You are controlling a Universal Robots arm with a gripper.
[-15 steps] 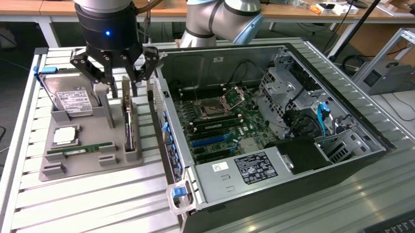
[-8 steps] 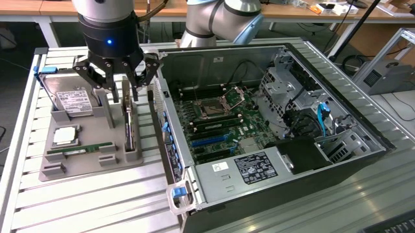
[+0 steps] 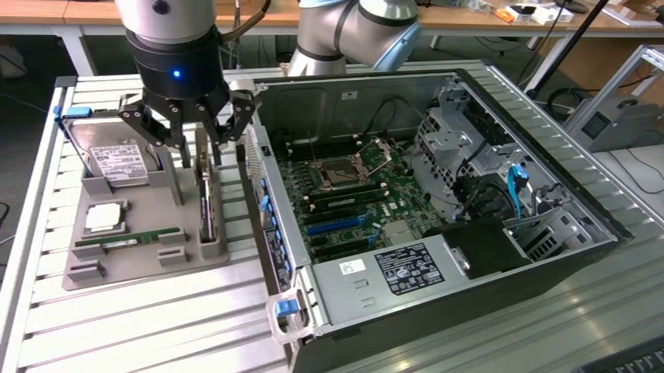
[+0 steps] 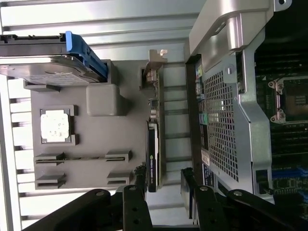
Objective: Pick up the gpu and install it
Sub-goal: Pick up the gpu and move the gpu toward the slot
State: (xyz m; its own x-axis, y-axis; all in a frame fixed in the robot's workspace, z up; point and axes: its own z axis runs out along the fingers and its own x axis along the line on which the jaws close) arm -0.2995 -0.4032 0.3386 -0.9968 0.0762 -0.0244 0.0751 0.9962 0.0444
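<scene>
End effector (image 3: 197,146) open, jaws either side of the 12 o'clock end of the gpu (image 3: 207,206), which stands on edge in the gray holder (image 3: 135,268) at 9 o'clock of the computer case (image 3: 560,268)

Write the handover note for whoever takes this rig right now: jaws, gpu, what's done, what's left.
Gripper: jaws open, holding nothing, poised at one end of the gpu.
Gpu: standing on edge in the gray holder, beside the open computer case.
Done: gripper lined up at the gpu.
Left: gpu not gripped, not lifted, not on the motherboard.
</scene>
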